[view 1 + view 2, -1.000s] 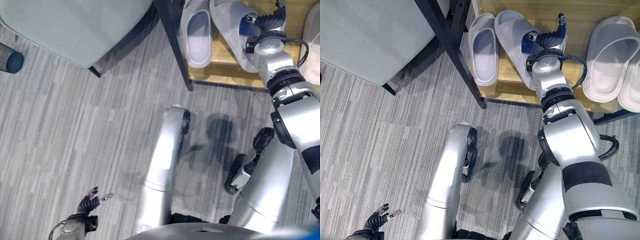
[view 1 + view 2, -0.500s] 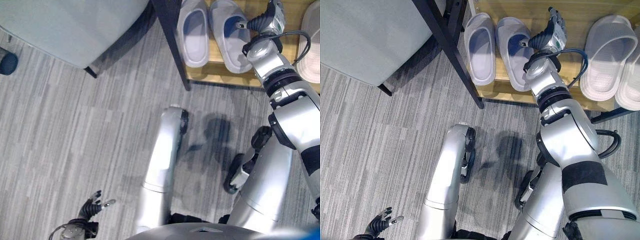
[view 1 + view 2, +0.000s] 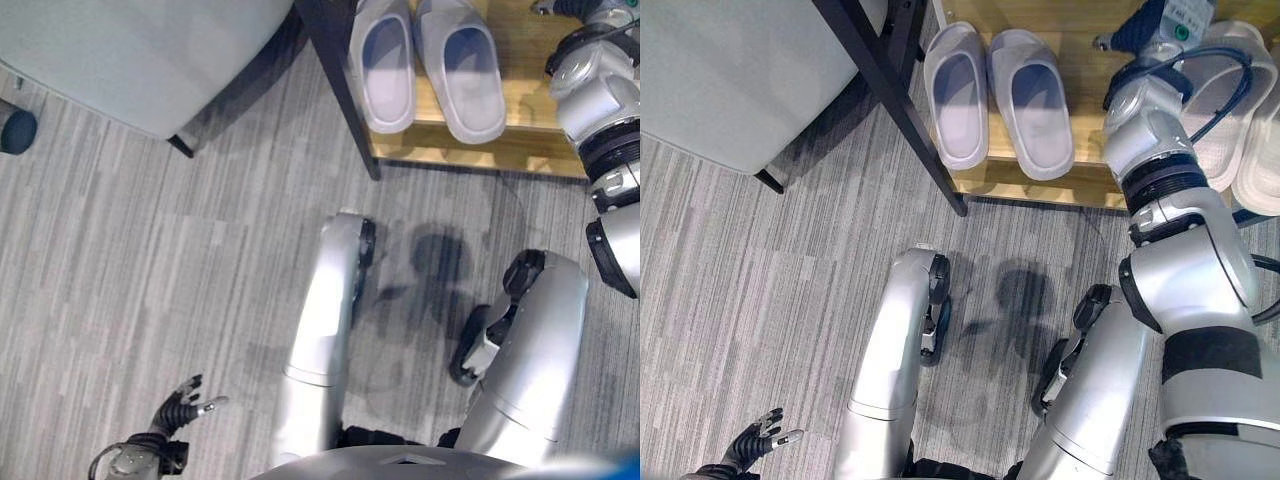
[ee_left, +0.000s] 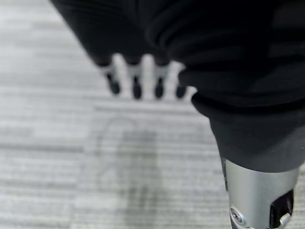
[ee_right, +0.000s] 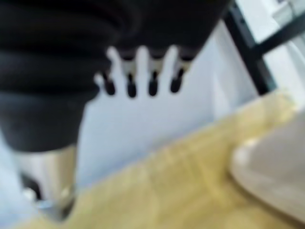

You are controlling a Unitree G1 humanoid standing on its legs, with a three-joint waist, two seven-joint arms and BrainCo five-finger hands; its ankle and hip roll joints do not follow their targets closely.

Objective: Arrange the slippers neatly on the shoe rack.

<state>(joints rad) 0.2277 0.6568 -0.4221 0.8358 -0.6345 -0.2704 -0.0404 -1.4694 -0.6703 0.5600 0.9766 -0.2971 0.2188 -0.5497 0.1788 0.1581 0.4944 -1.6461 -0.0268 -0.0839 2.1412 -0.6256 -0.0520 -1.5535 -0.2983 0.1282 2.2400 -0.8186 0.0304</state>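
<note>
While our right robot hand (image 3: 1140,30) hangs over the wooden shelf (image 3: 1080,185) of the shoe rack, between the two pairs of slippers, its fingers (image 5: 140,71) reach out straight in its wrist view and hold nothing; past them we see the pale wall behind the rack and the shelf's yellow wood. Our two grey slippers (image 3: 995,90) lie side by side on the shelf, toes toward the back, heels near the front edge, with the left one just beside the rack's black leg (image 3: 895,100) and its heel slightly past the edge. They sit close together and roughly parallel, apart from our hand. To the right of the hand lies a pale pair (image 3: 1240,110), partly covered by our wrist and cable. Our left robot hand (image 3: 760,445) hangs low over the grey striped floor (image 3: 740,280), well away from the rack, its fingers (image 4: 136,76) loosely spread and empty. Beyond the black leg, to the left of the rack, stands a light grey seat (image 3: 140,50) on a dark leg, and a dark blue round thing (image 3: 18,130) sits at the far left.
</note>
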